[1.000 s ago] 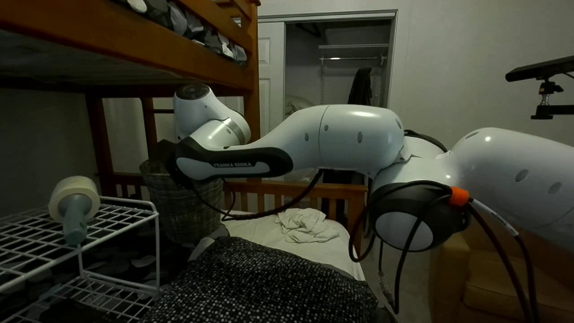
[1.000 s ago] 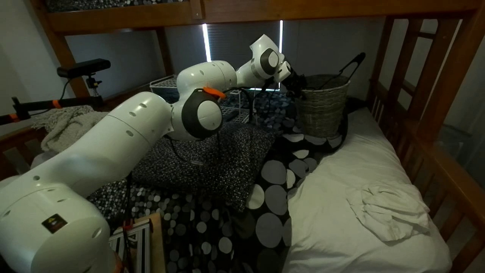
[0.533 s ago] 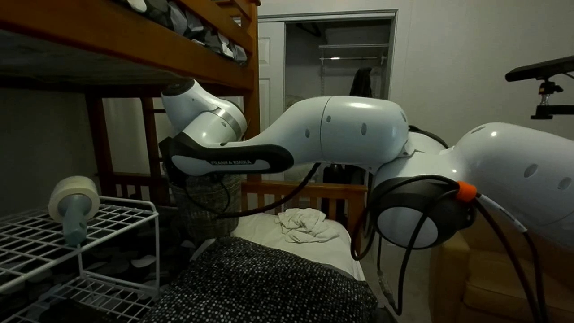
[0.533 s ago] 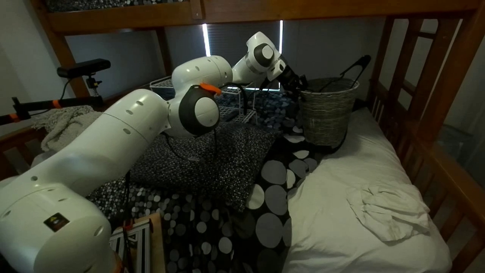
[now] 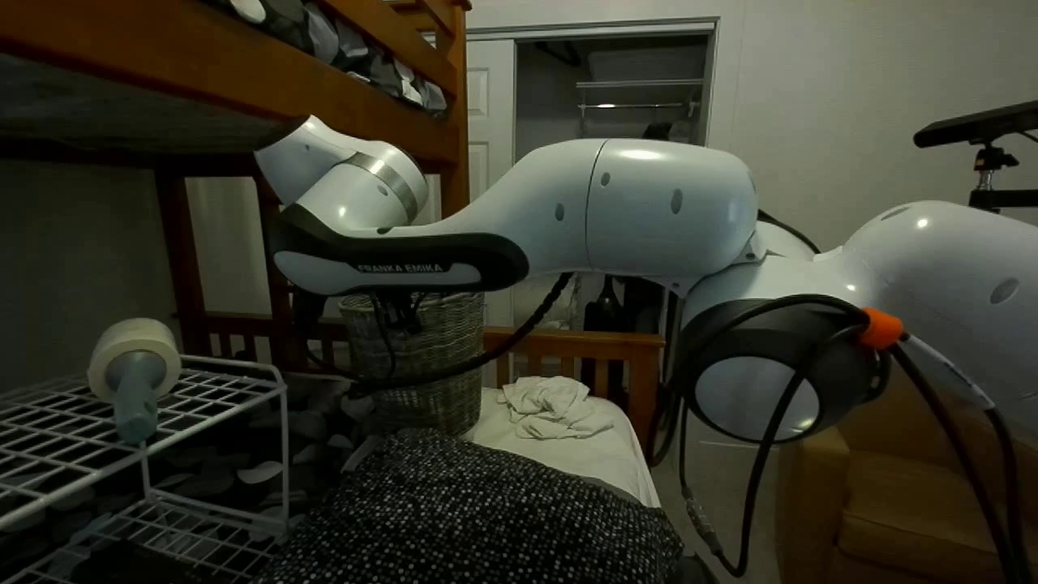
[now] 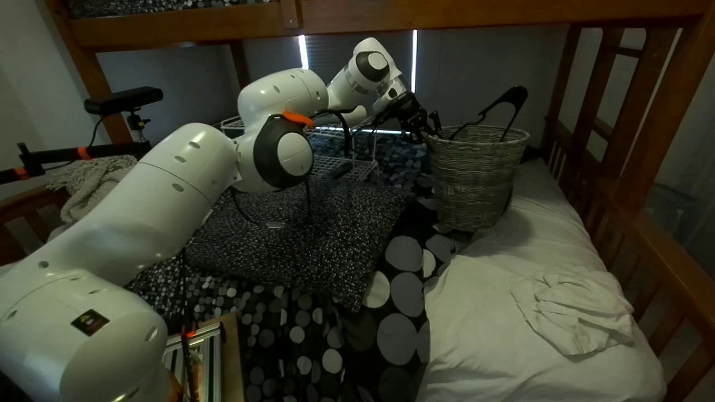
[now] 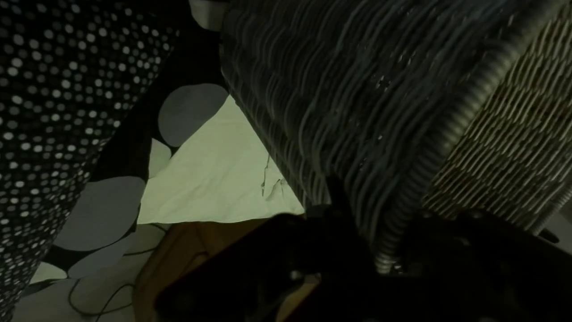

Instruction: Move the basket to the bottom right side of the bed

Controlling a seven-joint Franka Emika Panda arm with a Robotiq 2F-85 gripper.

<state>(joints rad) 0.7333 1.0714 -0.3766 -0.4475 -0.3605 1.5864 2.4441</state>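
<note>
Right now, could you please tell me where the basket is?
In an exterior view, the basket is right of centre, its rim at the gripper, between the white wire rack and the bed's slatted rail.

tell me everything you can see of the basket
The basket looks woven, like grey-brown wicker, tapering downward, with a wrapped rim and a dark clothes hanger rising above it. It is roughly upright over the lower bunk of the bed, where the spotted blanket meets the white sheet; whether its base rests there is unclear. Its rim runs between the fingers of the gripper; too dark to tell whether they pinch it.
</note>
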